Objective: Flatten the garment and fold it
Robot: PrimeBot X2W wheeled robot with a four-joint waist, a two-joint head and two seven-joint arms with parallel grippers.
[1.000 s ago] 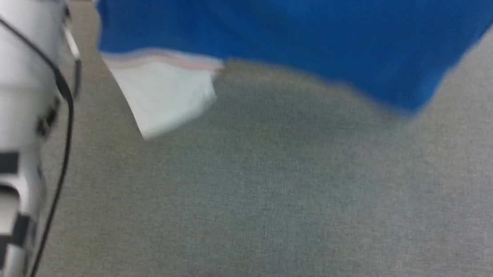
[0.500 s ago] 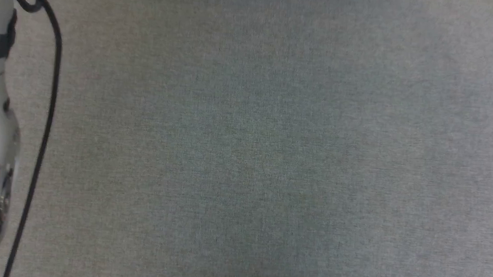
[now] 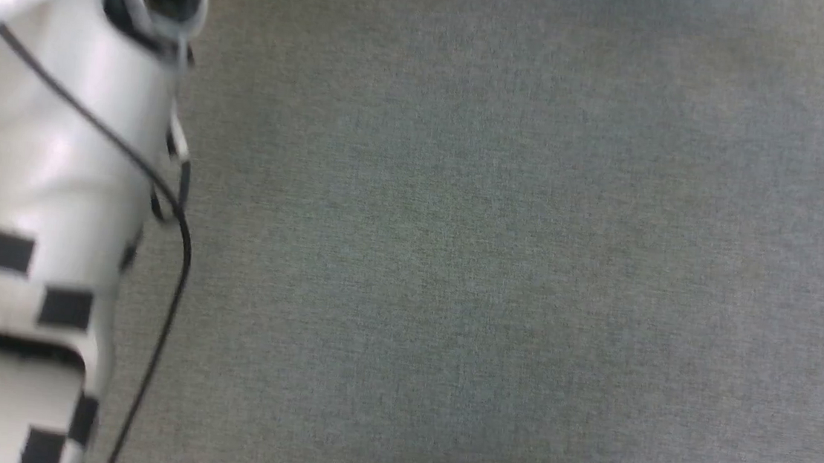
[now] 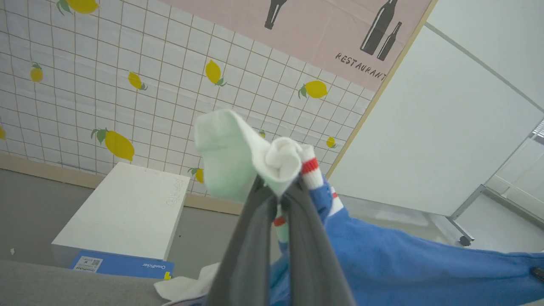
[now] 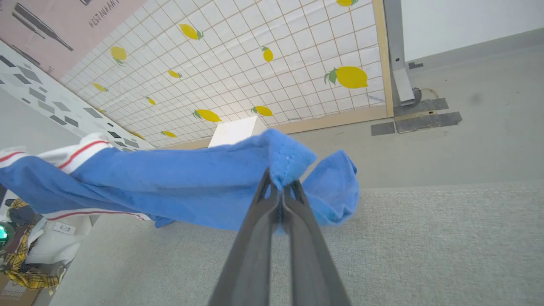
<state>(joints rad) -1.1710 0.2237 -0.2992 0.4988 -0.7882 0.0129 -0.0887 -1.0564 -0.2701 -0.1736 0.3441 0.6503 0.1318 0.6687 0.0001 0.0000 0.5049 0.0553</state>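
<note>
The garment is bright blue with a white cuff edged by red stripes. In the left wrist view my left gripper is shut on that bunched white cuff, and the blue fabric trails away to the lower right. In the right wrist view my right gripper is shut on a blue hem corner, and the garment stretches off to the left, held up above the grey table. My pale left forearm stands at the left of the head view over the grey table.
A white box stands on the floor beyond the table, in front of a lemon-patterned tiled wall. A blue carton lies by the box. Yellow plaid cloth sits off the table's edge in the right wrist view.
A second ago the blue garment hung across the top of the head view; it has since left that view. The picture has shifted, and my left forearm now looms larger at the left.
</note>
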